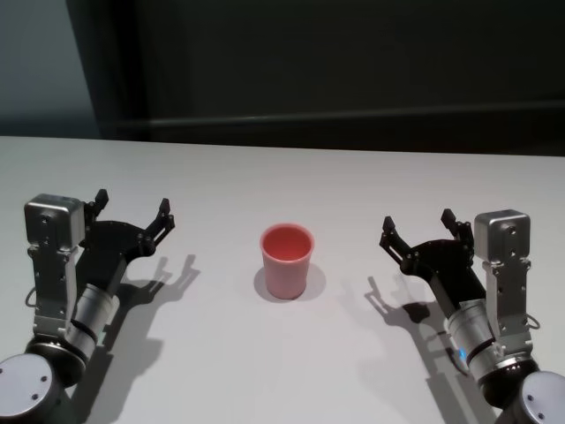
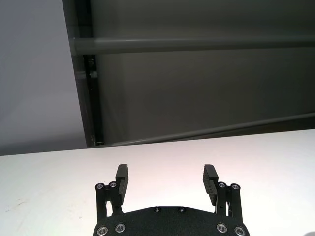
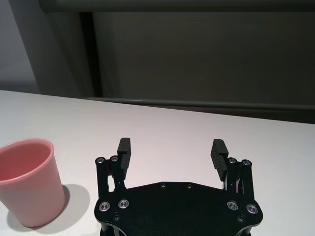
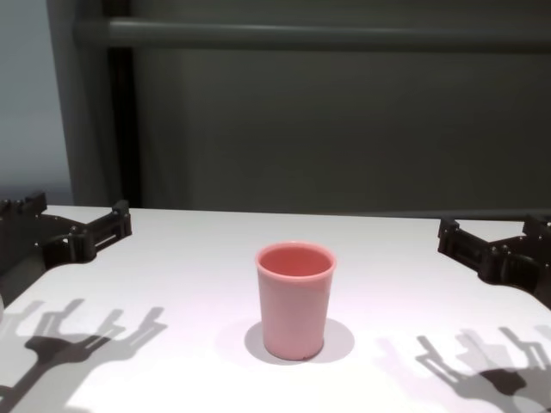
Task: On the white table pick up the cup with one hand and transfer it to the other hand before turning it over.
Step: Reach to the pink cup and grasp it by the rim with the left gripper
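Upright cup (image 1: 287, 261) centred on bench (image 1: 282, 177) for either reach; left claw (image 1: 132, 210) and right claw (image 1: 417, 227) flanking, spread wide, empty

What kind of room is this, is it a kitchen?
Probably not a kitchen: more likely a robot test bench. There is only a bare white table, one pink cup standing on it, and a plain dark wall panel behind.
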